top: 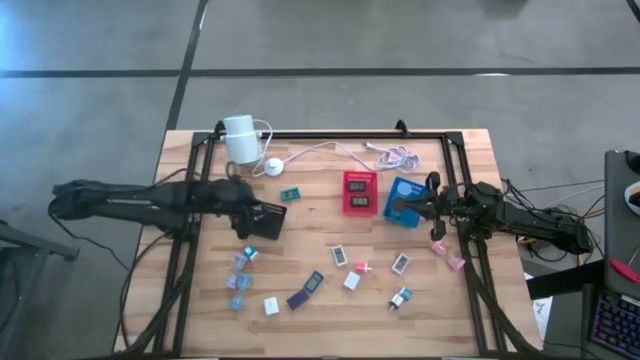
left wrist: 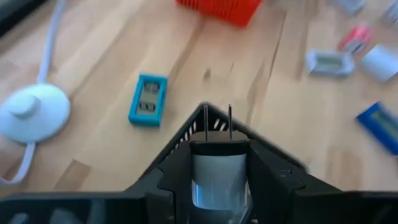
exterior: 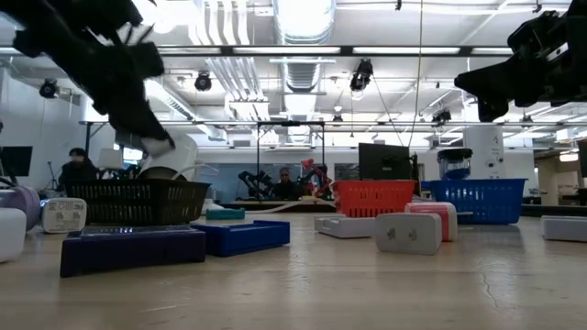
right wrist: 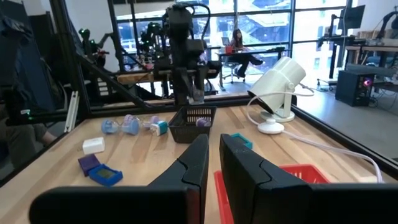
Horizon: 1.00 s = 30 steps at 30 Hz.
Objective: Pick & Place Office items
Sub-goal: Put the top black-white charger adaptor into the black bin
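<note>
White plug held over the black tray

My left gripper [left wrist: 214, 180] grips a white plug [left wrist: 216, 163] above the black tray [top: 268, 219]; right gripper [right wrist: 212, 163] closed, empty, over the blue tray [top: 404, 190].

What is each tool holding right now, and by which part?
The left tool grips a white plug adapter by its body sides, prongs pointing outward, above the black tray. The right tool is shut and holds nothing.

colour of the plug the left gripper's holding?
White plug, two metal prongs, clamped in the left gripper. Clearest in the left wrist view.
</note>
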Each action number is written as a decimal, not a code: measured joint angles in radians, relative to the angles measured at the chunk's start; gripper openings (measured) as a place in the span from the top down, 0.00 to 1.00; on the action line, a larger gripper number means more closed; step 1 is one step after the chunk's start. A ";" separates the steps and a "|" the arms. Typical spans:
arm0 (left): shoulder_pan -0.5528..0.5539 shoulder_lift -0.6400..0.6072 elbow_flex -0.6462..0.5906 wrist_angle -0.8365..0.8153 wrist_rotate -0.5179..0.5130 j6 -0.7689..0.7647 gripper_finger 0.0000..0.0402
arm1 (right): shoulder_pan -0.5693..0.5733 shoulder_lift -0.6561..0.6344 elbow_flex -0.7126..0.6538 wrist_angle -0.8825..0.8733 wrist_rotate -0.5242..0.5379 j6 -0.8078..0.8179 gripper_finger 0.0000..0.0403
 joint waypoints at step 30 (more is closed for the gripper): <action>0.000 0.411 0.072 0.005 -0.008 0.045 0.48 | 0.000 0.000 0.000 -0.008 -0.003 -0.001 0.90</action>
